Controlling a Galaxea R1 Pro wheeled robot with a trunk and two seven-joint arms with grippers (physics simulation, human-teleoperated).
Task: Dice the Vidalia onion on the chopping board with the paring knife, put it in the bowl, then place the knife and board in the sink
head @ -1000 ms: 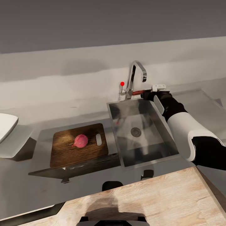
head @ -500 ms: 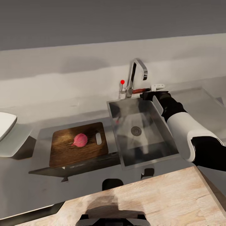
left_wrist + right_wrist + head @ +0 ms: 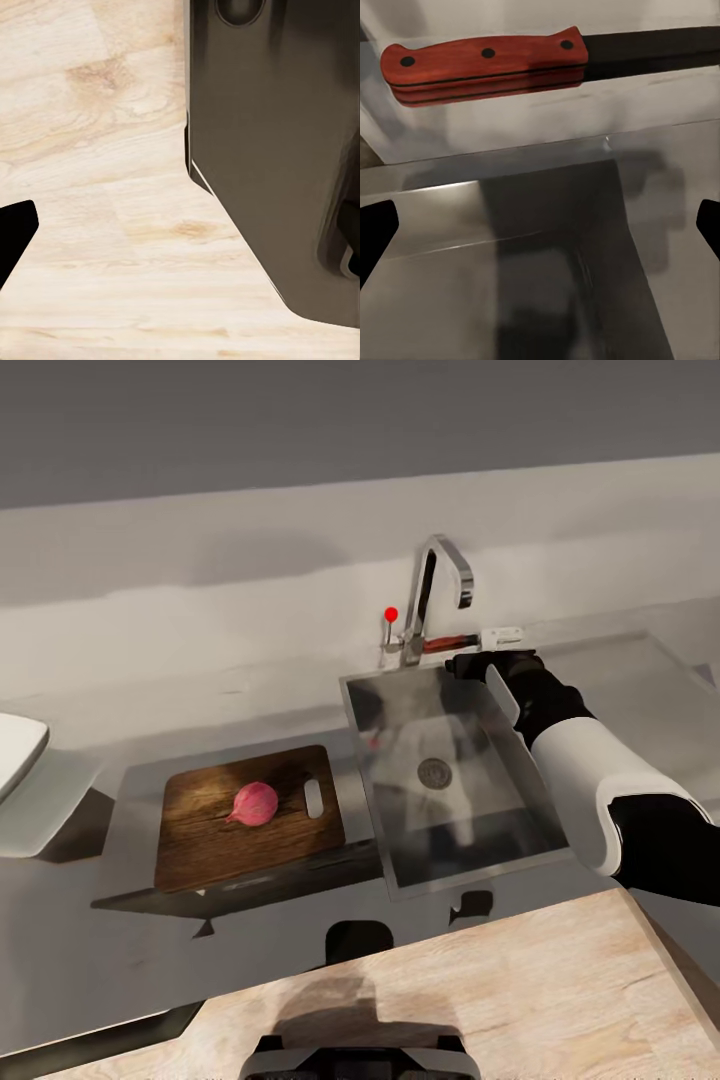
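Observation:
The pinkish Vidalia onion (image 3: 255, 802) rests on the dark wooden chopping board (image 3: 215, 840), left of the steel sink (image 3: 520, 780). Behind the sink's back rim, beside the faucet (image 3: 438, 585), lies the paring knife (image 3: 449, 645) with its reddish handle (image 3: 484, 64) and dark blade (image 3: 652, 51). My right gripper (image 3: 468, 663) (image 3: 540, 232) hovers open over the sink's back edge, just short of the knife and not touching it. At the far left edge the white bowl (image 3: 15, 752) stands on the grey countertop (image 3: 150, 710). My left gripper (image 3: 180, 240) hangs open over wooden floor.
The faucet's red-tipped lever (image 3: 391, 615) stands just left of the knife. A small white part of my right gripper shows right of the knife. A pale wooden surface (image 3: 480, 1000) lies close in front of me. A dark part of my body (image 3: 270, 150) is beside the left gripper.
The head view has shifted slightly, so everything sits a little higher. My right gripper has drawn a bit back from the knife toward the sink. Onion and board have not moved.

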